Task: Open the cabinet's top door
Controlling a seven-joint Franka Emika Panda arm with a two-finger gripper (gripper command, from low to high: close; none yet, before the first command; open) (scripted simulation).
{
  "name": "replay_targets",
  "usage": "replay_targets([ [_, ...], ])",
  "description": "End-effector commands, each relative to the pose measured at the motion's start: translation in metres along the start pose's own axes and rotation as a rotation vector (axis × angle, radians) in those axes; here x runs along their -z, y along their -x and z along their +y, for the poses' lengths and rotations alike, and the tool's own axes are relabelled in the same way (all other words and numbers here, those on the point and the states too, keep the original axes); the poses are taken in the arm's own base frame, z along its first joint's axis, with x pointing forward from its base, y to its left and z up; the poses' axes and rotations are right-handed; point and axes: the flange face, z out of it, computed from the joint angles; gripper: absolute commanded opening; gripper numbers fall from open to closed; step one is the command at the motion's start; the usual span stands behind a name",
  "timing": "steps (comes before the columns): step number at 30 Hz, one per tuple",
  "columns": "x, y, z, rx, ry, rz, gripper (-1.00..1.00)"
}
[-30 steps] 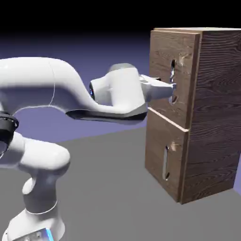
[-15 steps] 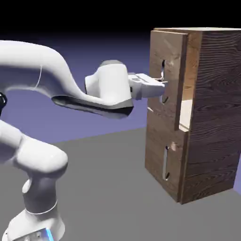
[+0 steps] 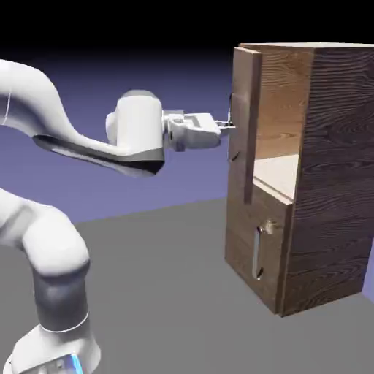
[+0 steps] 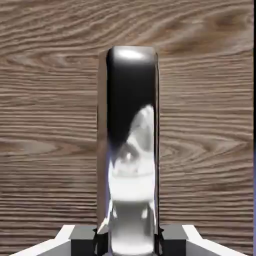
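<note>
1. The tall cabinet of dark brown wood grain [image 3: 329,175] stands beyond the jaws, on the flat grey table [image 3: 168,292]; its upper compartment is exposed, showing paler wood inside [image 3: 277,172].
2. The white jointed robot arm [image 3: 44,219] reaches level toward the cabinet, ending in the white two-finger gripper [image 3: 228,126] at the edge of the upper panel.
3. The top door, a large dark wood-grain panel [image 3: 246,124], stands swung well out from the cabinet front, seen nearly edge-on in the exterior view; it lies directly ahead of the jaws; in the hand view its grain [image 4: 50,125] fills the whole background.
4. The smaller lower door of the same dark wood [image 3: 252,252] sits shut below the jaws, with its short silver handle [image 3: 258,252] standing out from the door's face.
5. The long silver bar handle [image 4: 131,150] of the top door runs up between the two grey finger tips [image 4: 82,235]; the jaws are narrow and clamped on this bar, one tip pressed against each side of it.
</note>
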Motion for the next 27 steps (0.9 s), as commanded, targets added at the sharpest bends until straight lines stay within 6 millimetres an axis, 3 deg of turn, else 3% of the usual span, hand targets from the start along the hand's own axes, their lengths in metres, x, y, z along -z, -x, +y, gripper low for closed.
replay_targets([
  [1,0.004,0.002,-0.002,-0.001,0.014,0.014,-1.0],
  [12,0.055,0.031,-0.031,-0.001,0.181,0.181,-1.0],
  [27,0.116,0.101,-0.101,0.0,0.479,0.478,-1.0],
])
